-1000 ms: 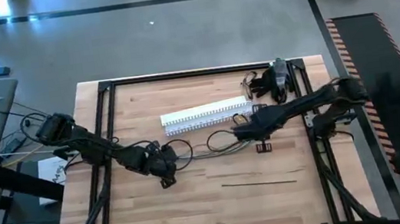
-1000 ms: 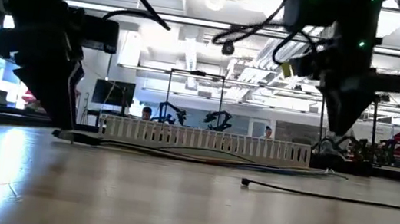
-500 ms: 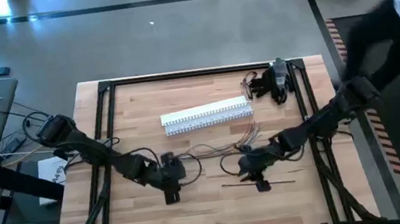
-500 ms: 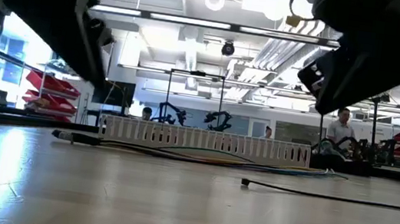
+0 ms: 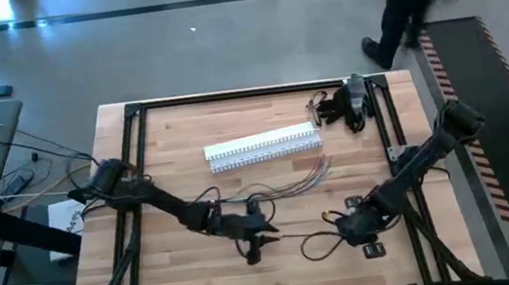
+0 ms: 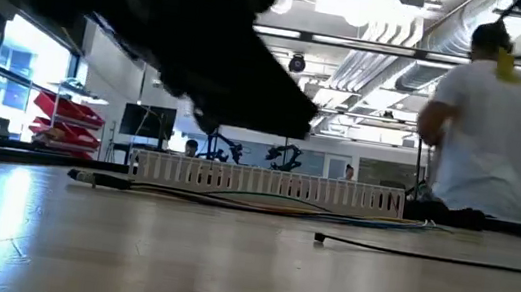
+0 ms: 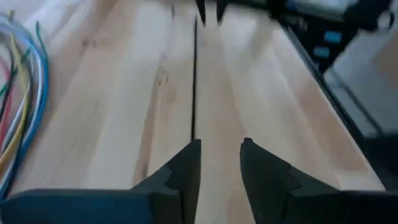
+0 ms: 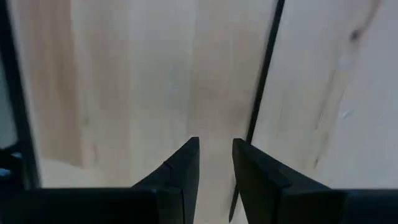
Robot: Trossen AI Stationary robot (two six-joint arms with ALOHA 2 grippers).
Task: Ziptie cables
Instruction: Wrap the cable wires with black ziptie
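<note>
Two grippers, both slightly parted and empty, have swung to the table's near half: the left gripper (image 5: 256, 244) now lines up on the black zip tie (image 7: 194, 74), the right gripper (image 5: 365, 236) hovering just beyond its other end. Cables (image 5: 289, 183) lie unbundled beside the slotted channel (image 5: 263, 146), so tying has not begun.

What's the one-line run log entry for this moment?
left pincer: open, over thin black ziptie | right pincer: open, beside ziptie | thin multicoloured cables: loose, unbound
</note>
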